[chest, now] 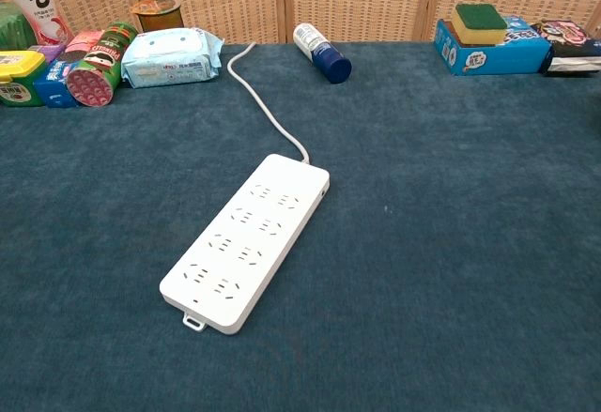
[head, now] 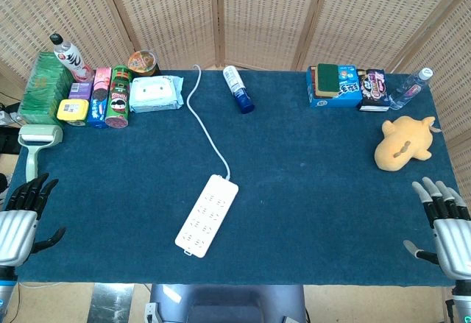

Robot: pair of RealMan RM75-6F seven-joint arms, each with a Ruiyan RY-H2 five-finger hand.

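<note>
Nothing is in hand yet: both hands sit at the near corners of the blue-covered counter [head: 316,190], each holding nothing, so whatever handling is to come looks wholly undone, as far as the pictures allow a judgement. The left hand [head: 20,216] rests at the near left edge with its dark fingers spread and pointing away from the robot, and the thing closest to it is the pale green lint roller [head: 38,146], which lies just beyond the fingertips without touching them. Its long axis runs roughly front to back, with the roller head at the far end and the handle pointing toward the hand. The right hand [head: 444,224] is likewise wide and empty at the near right edge; the yellow plush toy [head: 403,143] lies beyond it, apart, with its length running diagonally and its far end toward the right edge of the counter. Between the two hands, well apart from both, lies the white power strip [head: 207,215], its long axis slanting from near left to far right, its cord [head: 202,117] leaving the far end and curving away to the back of the counter. The chest view shows the strip's sockets facing up but neither hand.
</note>
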